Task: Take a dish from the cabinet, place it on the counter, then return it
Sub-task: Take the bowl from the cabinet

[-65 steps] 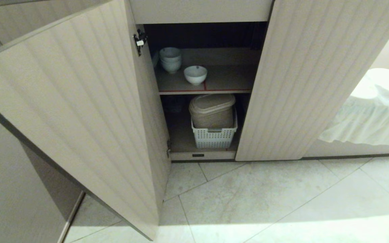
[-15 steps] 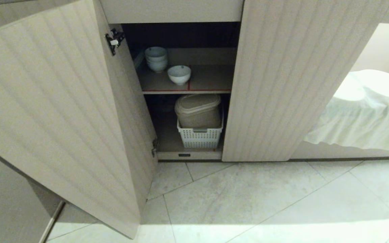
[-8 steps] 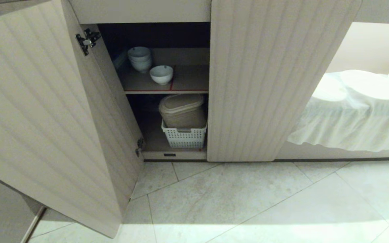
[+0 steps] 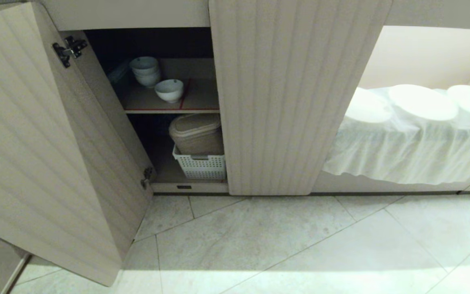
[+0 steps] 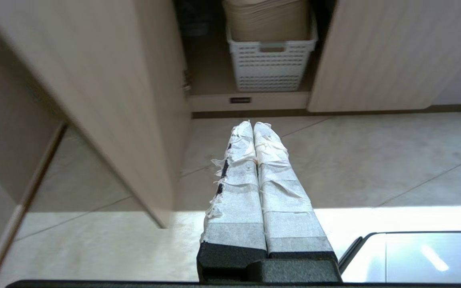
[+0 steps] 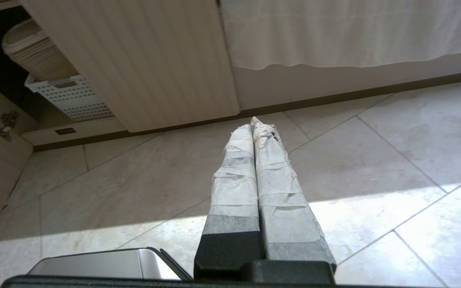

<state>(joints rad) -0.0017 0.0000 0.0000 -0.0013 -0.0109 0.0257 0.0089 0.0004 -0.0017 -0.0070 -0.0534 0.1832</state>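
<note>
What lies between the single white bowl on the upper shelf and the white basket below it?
In the head view, the red-edged shelf board and a beige lidded container, standing in the basket, lie below the bowl.

Head view: whole scene sliding leftward across the frame, camera travelling rightward along the cabinet; no item shifting on its shelf.
Left door: passing partly out of frame at the left edge.
Opening with the dish: drifting from centre toward left.
White draped cloth: widening into view at right, round covered shapes emerging on top.
</note>
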